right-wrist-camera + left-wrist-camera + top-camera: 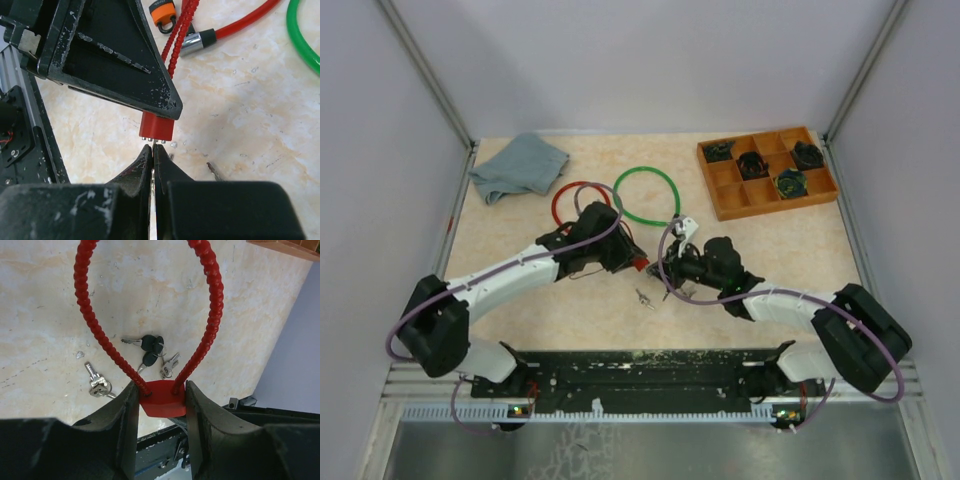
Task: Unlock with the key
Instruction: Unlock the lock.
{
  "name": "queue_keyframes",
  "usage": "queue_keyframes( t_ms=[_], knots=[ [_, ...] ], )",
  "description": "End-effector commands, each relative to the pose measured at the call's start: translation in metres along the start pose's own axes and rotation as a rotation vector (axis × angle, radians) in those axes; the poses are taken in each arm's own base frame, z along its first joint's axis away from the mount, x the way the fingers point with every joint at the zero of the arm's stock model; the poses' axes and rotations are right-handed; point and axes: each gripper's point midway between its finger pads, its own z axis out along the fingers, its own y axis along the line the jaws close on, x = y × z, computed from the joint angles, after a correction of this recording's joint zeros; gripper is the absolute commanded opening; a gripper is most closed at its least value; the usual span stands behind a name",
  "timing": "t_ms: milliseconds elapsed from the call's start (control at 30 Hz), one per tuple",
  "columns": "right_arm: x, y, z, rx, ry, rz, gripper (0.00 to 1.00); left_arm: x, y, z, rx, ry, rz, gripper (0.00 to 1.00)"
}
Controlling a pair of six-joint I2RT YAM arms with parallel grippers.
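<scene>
Left claw [161,392] is clamped on the body of the red lock [162,401], keyhole end turned toward the other arm, I reckon so it can't twist away. Right claw [152,152] is pressed together, pinching what looks like the key [159,143], tip right at the lock's underside. Spare keys [151,346] lie on the table [45,315] nearby.

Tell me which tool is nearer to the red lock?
Left. The left tool is clamped on the red lock; the right tool sits just short of its end, fingers closed.
</scene>
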Motion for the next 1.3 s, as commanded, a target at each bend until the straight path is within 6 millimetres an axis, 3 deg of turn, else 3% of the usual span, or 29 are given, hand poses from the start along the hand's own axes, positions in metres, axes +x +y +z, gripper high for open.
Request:
queue_keyframes(
  t_ms=[0, 167, 200, 333, 467, 600, 1067, 1267],
  knots=[
    [-0.116, 0.035, 0.003, -0.116, -0.368, -0.185, 0.0, 0.042, -0.035, -0.029, 0.157, 0.192, 0.005, 0.0],
    [-0.104, 0.035, 0.002, -0.11, -0.326, -0.115, 0.0, 0.016, -0.04, -0.036, 0.172, 0.114, -0.026, 0.0],
    [-0.104, 0.034, -0.001, -0.1, -0.328, -0.097, 0.02, 0.011, -0.039, -0.037, 0.168, 0.095, -0.031, 0.0],
    [-0.104, 0.035, -0.016, -0.06, -0.319, -0.037, 0.27, -0.007, -0.031, -0.04, 0.151, 0.042, -0.061, 0.0],
    [-0.101, 0.035, -0.026, -0.036, -0.302, 0.012, 0.36, -0.022, -0.03, -0.046, 0.167, 0.002, -0.099, 0.0],
    [-0.084, 0.026, -0.026, 0.004, -0.262, 0.052, 0.38, -0.03, -0.035, -0.053, 0.197, -0.016, -0.115, 0.0],
    [-0.068, 0.038, -0.011, -0.039, -0.231, 0.063, 0.27, -0.033, -0.04, -0.062, 0.231, -0.024, -0.136, 0.0],
    [-0.063, 0.037, -0.008, -0.042, -0.228, 0.059, 0.11, -0.032, -0.041, -0.064, 0.242, -0.015, -0.137, 0.0]
  ],
)
